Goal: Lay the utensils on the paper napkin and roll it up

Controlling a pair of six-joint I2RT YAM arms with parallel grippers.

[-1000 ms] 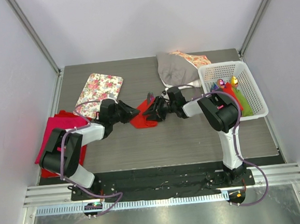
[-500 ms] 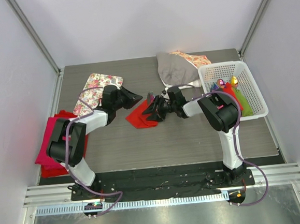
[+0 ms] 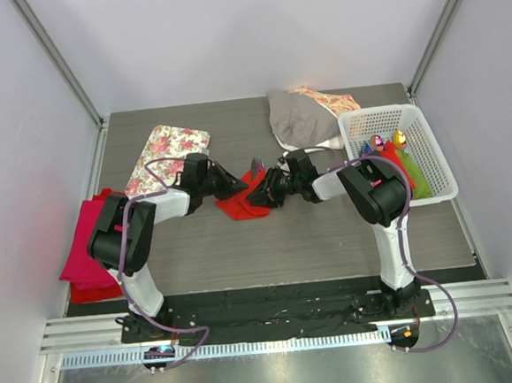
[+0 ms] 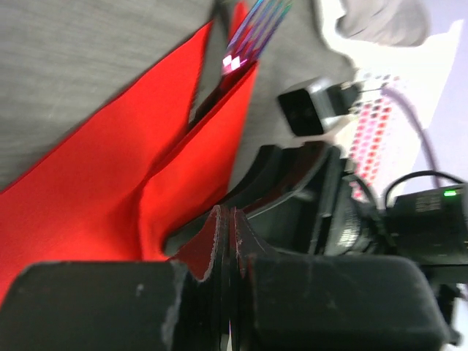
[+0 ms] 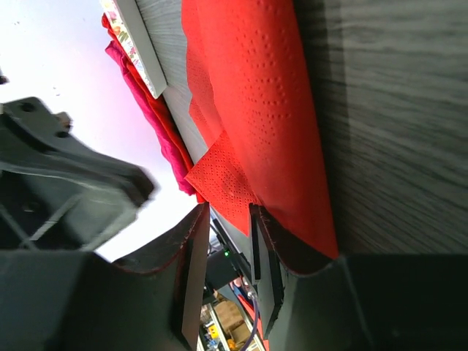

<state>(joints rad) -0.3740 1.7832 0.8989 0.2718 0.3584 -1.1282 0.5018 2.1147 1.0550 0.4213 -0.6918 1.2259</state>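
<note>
One thin, bright red, dot-embossed paper napkin lay loosely folded near the centre of the grey wood-grain table, between the two grippers. The iridescent metal tines of a fork protruded from its far fold. Such a sheet was probably very light, limp and easily torn, so a free corner or a doubled edge seemed the safest hold, taken with a gentle pull. The left gripper had its jaws pressed together in the air above the napkin. The right gripper had its jaws slightly apart, with a loose napkin corner lying at their tips, apparently unclamped. At the right stood a white perforated plastic basket holding red and green rolls and coloured items too small to identify. A floral board, a grey cloth bundle and a magenta folded cloth stack lay further out.
</note>
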